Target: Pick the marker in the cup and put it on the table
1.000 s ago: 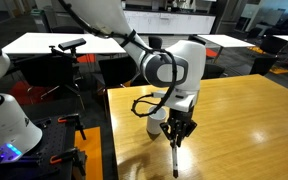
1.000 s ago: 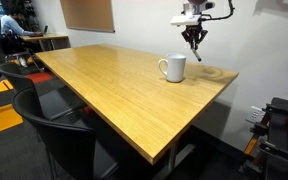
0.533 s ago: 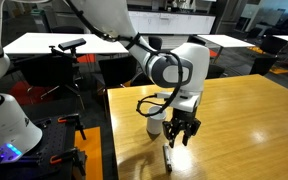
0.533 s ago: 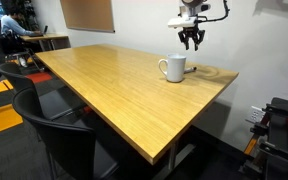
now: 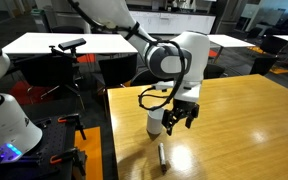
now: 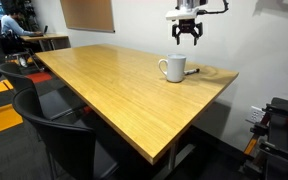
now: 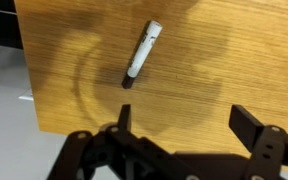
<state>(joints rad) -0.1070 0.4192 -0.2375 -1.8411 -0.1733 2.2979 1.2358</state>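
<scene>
The marker [image 7: 141, 53] lies flat on the table [image 7: 209, 60] in the wrist view, pale-bodied with a dark tip, apart from my fingers. In both exterior views it rests on the wood close to the white cup [image 5: 155, 124] [image 6: 172, 68]: marker [image 5: 162, 156] [image 6: 192, 71]. My gripper [image 5: 181, 119] [image 6: 185, 31] [image 7: 188, 122] hangs above the marker and the cup, open, with nothing between its fingers [image 7: 252, 124]. The cup is out of the wrist view.
The marker lies near the table's corner, and the table edge [image 7: 24, 90] runs close beside it. Black chairs [image 6: 59, 135] stand along one side of the table. White-topped tables [image 5: 49, 43] and a tripod [image 5: 69, 50] stand behind.
A second ago my gripper was shut on the marker, held upright low over the table. The jaws have opened, the marker now lies flat, and the gripper has risen.
</scene>
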